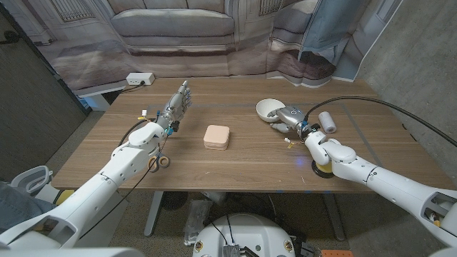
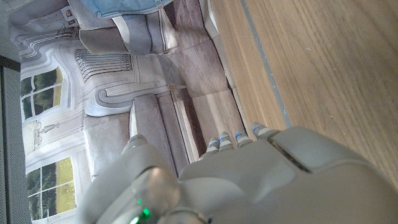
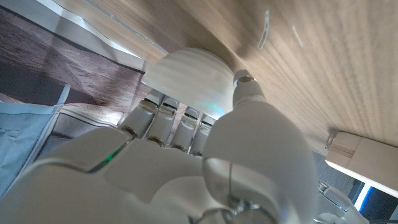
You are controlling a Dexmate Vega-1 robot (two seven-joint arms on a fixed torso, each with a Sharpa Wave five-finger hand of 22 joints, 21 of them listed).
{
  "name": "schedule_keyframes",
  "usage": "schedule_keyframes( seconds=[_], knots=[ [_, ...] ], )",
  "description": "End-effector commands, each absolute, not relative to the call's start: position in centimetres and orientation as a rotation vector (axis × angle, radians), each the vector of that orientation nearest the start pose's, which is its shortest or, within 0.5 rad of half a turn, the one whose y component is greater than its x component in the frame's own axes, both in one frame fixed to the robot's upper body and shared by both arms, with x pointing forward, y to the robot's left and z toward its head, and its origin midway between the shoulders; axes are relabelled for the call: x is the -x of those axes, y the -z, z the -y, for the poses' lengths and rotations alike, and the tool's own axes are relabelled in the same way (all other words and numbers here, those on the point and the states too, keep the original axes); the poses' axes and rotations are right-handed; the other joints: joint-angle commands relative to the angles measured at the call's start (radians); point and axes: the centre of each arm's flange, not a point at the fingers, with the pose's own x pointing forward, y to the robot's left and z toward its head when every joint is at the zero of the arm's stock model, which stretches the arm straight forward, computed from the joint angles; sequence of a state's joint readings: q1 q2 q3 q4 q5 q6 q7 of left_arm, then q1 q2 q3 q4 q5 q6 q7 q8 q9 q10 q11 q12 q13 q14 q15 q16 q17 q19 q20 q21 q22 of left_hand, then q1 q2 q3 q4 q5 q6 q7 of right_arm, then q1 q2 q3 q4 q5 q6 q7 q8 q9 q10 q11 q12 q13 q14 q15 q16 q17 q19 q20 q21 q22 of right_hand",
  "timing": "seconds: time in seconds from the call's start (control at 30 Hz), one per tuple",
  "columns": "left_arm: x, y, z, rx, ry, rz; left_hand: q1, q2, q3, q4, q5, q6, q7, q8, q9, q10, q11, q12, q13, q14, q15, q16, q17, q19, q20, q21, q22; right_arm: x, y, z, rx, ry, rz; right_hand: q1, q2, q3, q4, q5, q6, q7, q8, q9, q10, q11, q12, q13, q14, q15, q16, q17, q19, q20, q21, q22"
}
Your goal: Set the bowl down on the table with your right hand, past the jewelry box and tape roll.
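The right hand, fingers at the white bowl, is poised at the tabletop's one o'clock; gripping comes next.

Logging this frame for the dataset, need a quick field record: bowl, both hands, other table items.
bowl: white bowl, far right part of the wooden table, not yet held
right hand: right hand is at the bowl, not yet gripping it; the bowl rests on the table
left hand: left hand holds nothing, fingers apart
jewelry box: jewelry box, mid-table, closed
tape roll: tape roll, near left forearm
other: white cylinder; power strip
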State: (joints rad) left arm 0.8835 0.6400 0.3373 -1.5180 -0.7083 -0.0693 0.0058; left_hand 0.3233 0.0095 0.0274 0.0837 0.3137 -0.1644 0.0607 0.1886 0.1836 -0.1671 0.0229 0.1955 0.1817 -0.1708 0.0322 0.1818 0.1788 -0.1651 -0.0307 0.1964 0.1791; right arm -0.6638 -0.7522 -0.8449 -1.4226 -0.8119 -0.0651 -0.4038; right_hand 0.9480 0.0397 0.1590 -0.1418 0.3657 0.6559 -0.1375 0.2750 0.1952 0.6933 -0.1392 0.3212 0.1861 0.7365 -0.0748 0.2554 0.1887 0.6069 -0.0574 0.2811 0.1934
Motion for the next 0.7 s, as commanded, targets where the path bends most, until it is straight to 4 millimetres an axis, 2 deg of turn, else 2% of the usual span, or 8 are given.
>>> schedule_keyframes(
  seconds=[0.03,0.2,0.43,0.7],
  knots=[
    [-63.10,0.66,-29.92,-0.005,0.234,0.501,0.007,0.001,-0.006,0.001,0.000,-0.010,0.001,0.006,0.002,-0.025,0.001,0.004,0.003,-0.049,0.004,0.005,0.003,-0.058,-0.022,0.003,0.002,-64.35,4.69,22.25,1.686,0.150,0.846,0.024,0.006,0.014,-0.001,-0.007,0.009,-0.003,0.002,0.003,0.009,-0.003,-0.004,0.000,0.013,-0.150,0.000,0.002,0.035,-0.113,0.015,0.003],
    [-62.99,0.75,-30.05,-0.003,0.230,0.502,0.008,0.001,-0.007,0.001,0.000,-0.010,0.001,0.007,0.002,-0.024,0.000,0.004,0.003,-0.049,0.004,0.005,0.003,-0.057,-0.023,0.004,0.002,-64.36,4.69,22.17,1.691,0.155,0.857,0.041,0.017,0.020,-0.003,-0.019,0.041,-0.011,0.006,0.003,0.035,-0.008,-0.002,0.000,0.040,-0.152,0.000,0.004,0.066,-0.120,0.026,0.004],
    [-62.97,0.93,-30.09,0.001,0.228,0.502,0.008,0.002,-0.008,0.001,0.000,-0.009,0.001,0.007,0.002,-0.025,0.000,0.004,0.003,-0.049,0.004,0.005,0.003,-0.057,-0.022,0.004,0.002,-64.43,4.58,21.98,1.700,0.154,0.872,0.079,0.038,0.033,-0.007,-0.047,0.106,-0.020,0.010,0.001,0.102,-0.021,0.005,0.000,0.104,-0.157,0.006,0.009,0.108,-0.136,0.040,0.007],
    [-62.96,1.25,-30.10,0.008,0.226,0.502,0.009,0.003,-0.009,0.001,-0.001,-0.010,0.001,0.006,0.002,-0.025,0.000,0.004,0.003,-0.050,0.004,0.005,0.003,-0.058,-0.022,0.004,0.002,-64.37,4.43,21.80,1.711,0.158,0.890,0.108,0.054,0.041,-0.007,-0.072,0.148,-0.039,0.008,0.001,0.142,-0.031,0.004,0.000,0.152,-0.160,0.016,0.020,0.122,-0.141,0.045,0.011]
  ],
)
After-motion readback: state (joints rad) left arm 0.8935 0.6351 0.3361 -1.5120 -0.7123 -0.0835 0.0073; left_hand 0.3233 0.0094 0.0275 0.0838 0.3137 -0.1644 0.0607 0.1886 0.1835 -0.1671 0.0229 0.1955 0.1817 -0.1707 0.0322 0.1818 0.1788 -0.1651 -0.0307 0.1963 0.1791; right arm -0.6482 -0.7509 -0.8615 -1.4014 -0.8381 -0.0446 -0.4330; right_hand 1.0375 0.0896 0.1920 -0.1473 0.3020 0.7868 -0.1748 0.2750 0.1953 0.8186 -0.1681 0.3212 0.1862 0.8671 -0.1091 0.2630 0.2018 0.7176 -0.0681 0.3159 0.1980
